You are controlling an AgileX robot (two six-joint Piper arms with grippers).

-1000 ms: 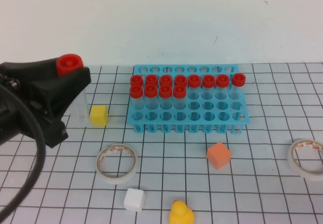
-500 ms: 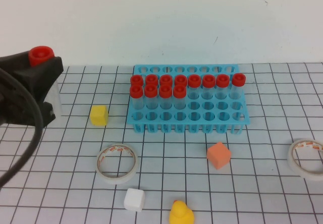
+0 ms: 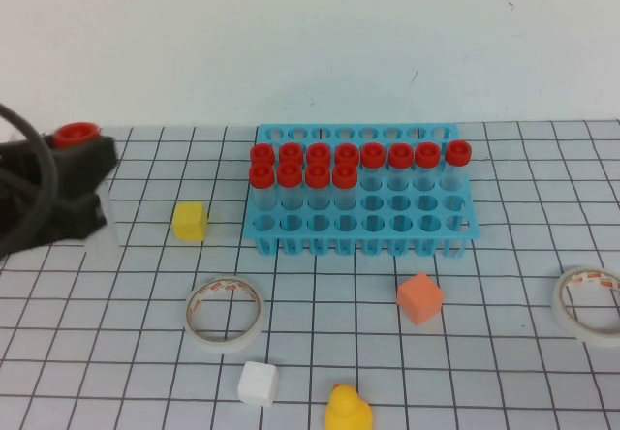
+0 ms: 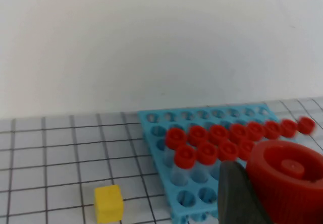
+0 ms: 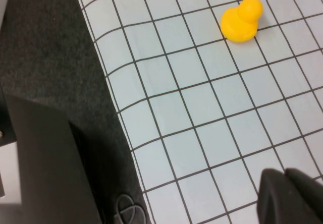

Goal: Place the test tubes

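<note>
Test tubes [image 3: 305,173] with red caps, twelve in all, stand upright in two rows of the blue rack [image 3: 426,227] at mid-table. Well to its left, at the table's left edge, the left gripper [image 3: 95,190] pinches one more red-capped tube [image 3: 77,137] upright, its jaws partly spread around it. The right gripper [image 5: 283,186], its fingers pressed together and empty, hangs over the grid mat, apart from the yellow duck [image 5: 242,19].

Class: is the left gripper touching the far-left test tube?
Touching: in the left wrist view a finger of the left gripper presses the test tube cap. The right gripper hangs shut above the mat.
</note>
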